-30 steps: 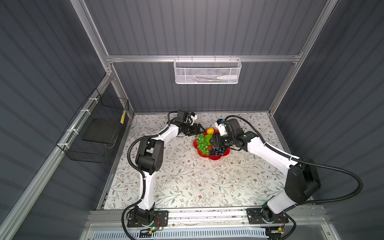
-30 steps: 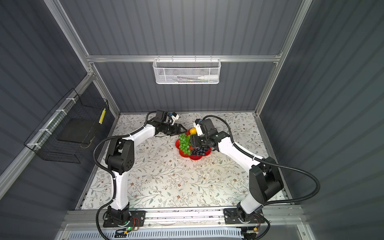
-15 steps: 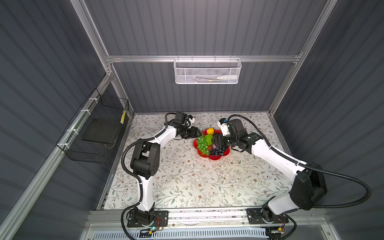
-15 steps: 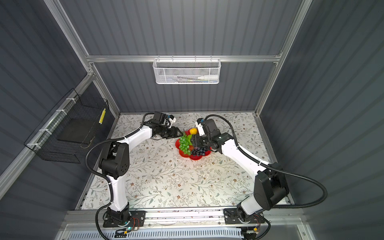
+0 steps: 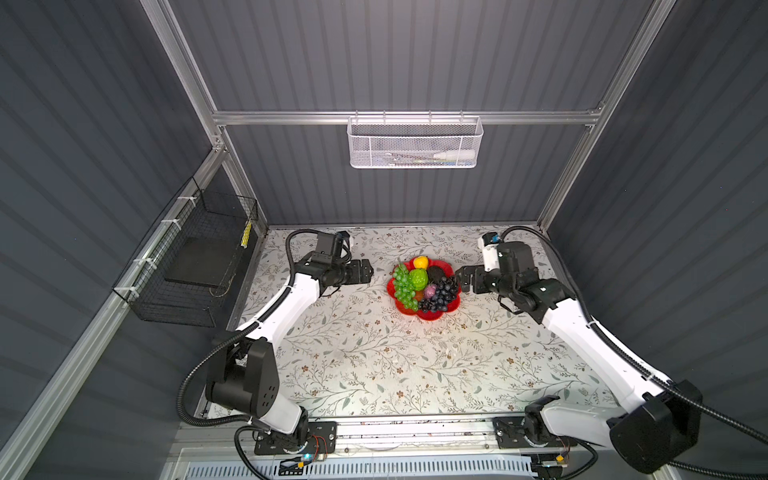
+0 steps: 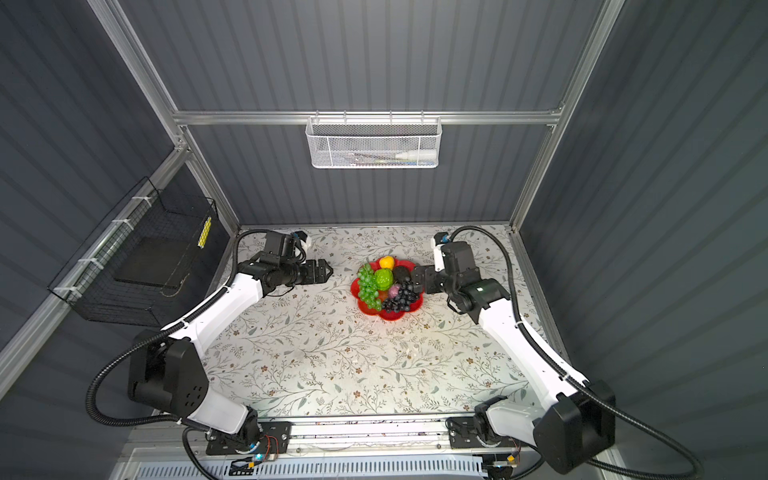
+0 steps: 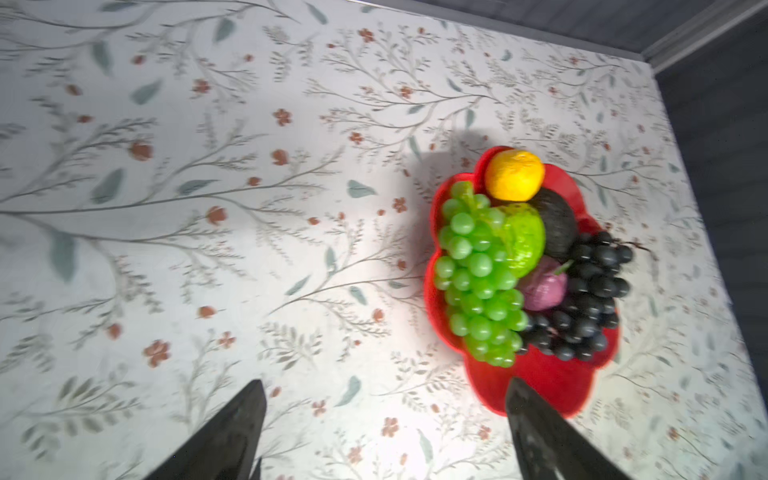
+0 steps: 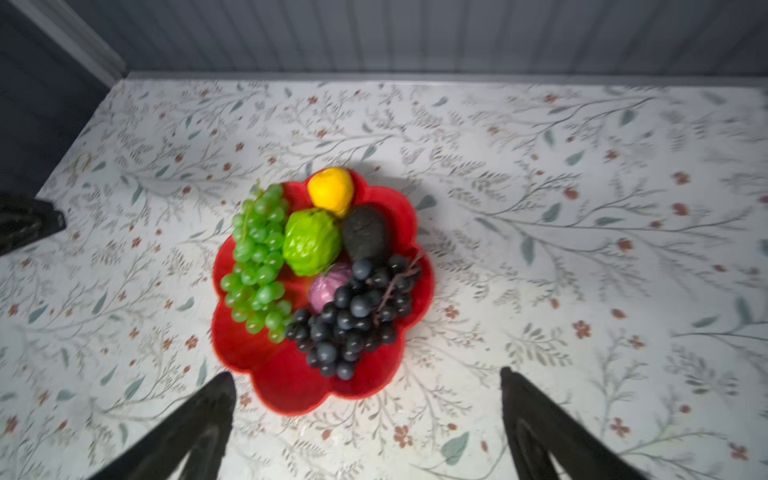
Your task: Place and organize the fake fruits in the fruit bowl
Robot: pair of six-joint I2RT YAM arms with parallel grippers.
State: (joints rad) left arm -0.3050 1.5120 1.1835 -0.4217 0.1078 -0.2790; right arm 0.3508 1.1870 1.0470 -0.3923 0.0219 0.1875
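Observation:
The red flower-shaped fruit bowl (image 5: pixel 428 315) (image 6: pixel 388 314) sits at the back middle of the table. In it lie a green grape bunch (image 5: pixel 404 286) (image 8: pixel 257 257), a dark grape bunch (image 5: pixel 440 293) (image 8: pixel 353 316), a yellow pear (image 5: pixel 421 262) (image 7: pixel 514 174), a bumpy green fruit (image 5: pixel 418 279) (image 8: pixel 311 241), a black avocado (image 5: pixel 436 274) (image 7: pixel 557 226) and a small purple fruit (image 7: pixel 544 286) (image 8: pixel 328 286). My left gripper (image 5: pixel 365 270) (image 7: pixel 385 386) hangs open and empty left of the bowl, apart from it. By the bowl's right rim, my right gripper (image 5: pixel 461 278) (image 8: pixel 365 376) is also open and empty.
A white mesh basket (image 5: pixel 415 143) hangs on the back wall and a black wire basket (image 5: pixel 191 266) on the left wall. Grey walls close in the floral table (image 5: pixel 374 353) at the back and both sides.
Both grippers have drawn back from over the bowl, the left one leftward and the right one rightward, and their jaws stand wider. The fruits stay in the bowl.

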